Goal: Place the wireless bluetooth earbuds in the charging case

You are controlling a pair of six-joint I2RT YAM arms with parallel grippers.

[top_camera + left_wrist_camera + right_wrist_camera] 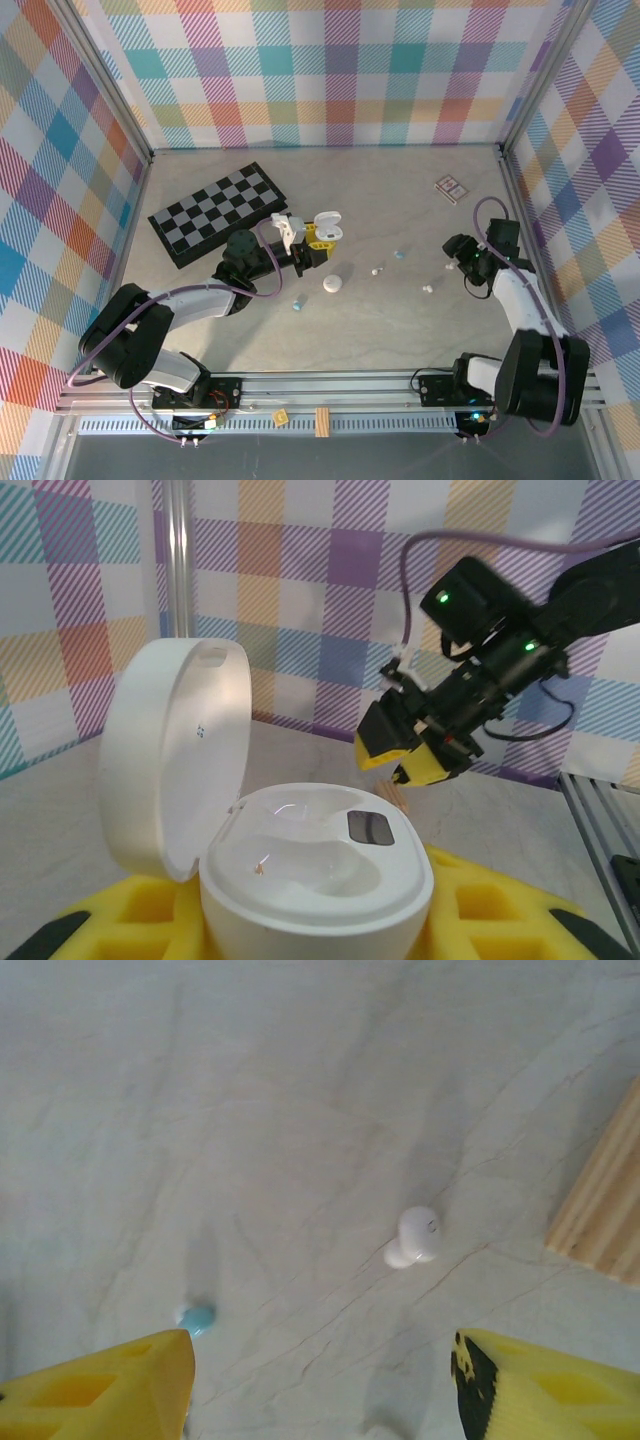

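Observation:
The white charging case (pixel 310 870) stands open, its lid (pixel 175 750) tipped up to the left and both wells bare. My left gripper (pixel 318 238) is shut on the case, with yellow fingers (pixel 500 910) on either side of it. It holds the case (pixel 327 226) at the table's middle, beside the chessboard. My right gripper (pixel 320 1380) hangs open over the table at the right with nothing between its fingers. A white earbud (pixel 417 1237) lies just ahead of it, and a pale blue earbud (pixel 197 1316) sits by its left fingertip. More earbuds lie loose between the arms: white (pixel 378 269), blue (pixel 399 254) and white (pixel 427 288).
A closed white pebble-shaped case (pixel 332 284) and a small blue bud (pixel 298 302) lie near the left arm. The chessboard (pixel 220 212) sits at the back left and a small wooden block at the back right. The wooden block (pixel 600 1210) lies beyond my right gripper.

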